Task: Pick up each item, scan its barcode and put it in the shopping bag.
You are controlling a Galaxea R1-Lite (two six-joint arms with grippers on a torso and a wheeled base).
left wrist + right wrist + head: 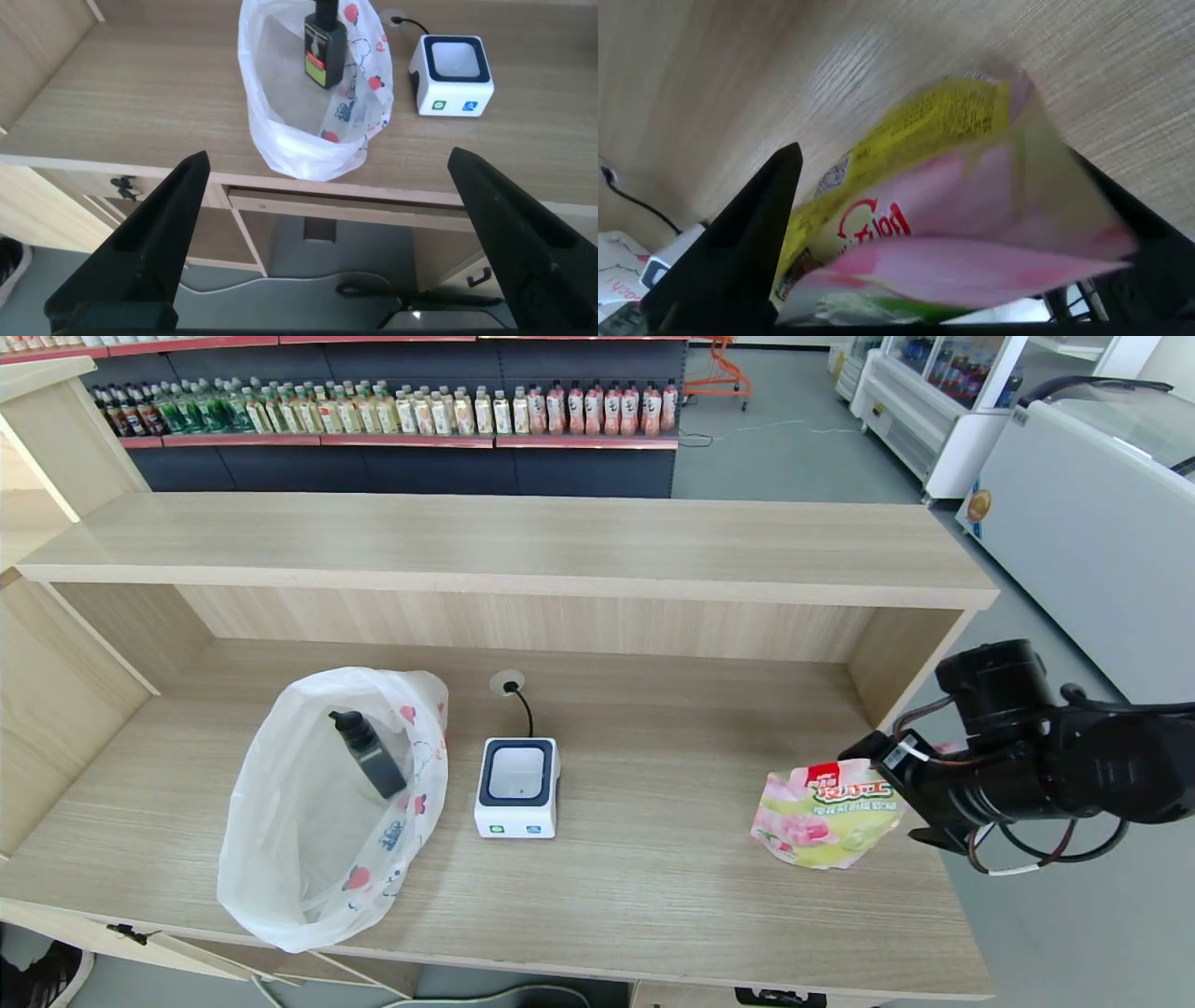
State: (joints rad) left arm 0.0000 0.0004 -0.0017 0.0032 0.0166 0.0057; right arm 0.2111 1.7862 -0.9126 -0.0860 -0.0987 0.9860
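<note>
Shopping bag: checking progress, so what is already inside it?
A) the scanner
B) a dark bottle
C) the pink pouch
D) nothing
B: a dark bottle stands inside the shopping bag, while the pink pouch is outside it, on the other side of the scanner.

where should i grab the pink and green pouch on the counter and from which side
Take the pouch by its flat upper edge, coming from its right, the side where the right gripper is. It stands upright and looks thin at the top and fuller at the base.
</note>
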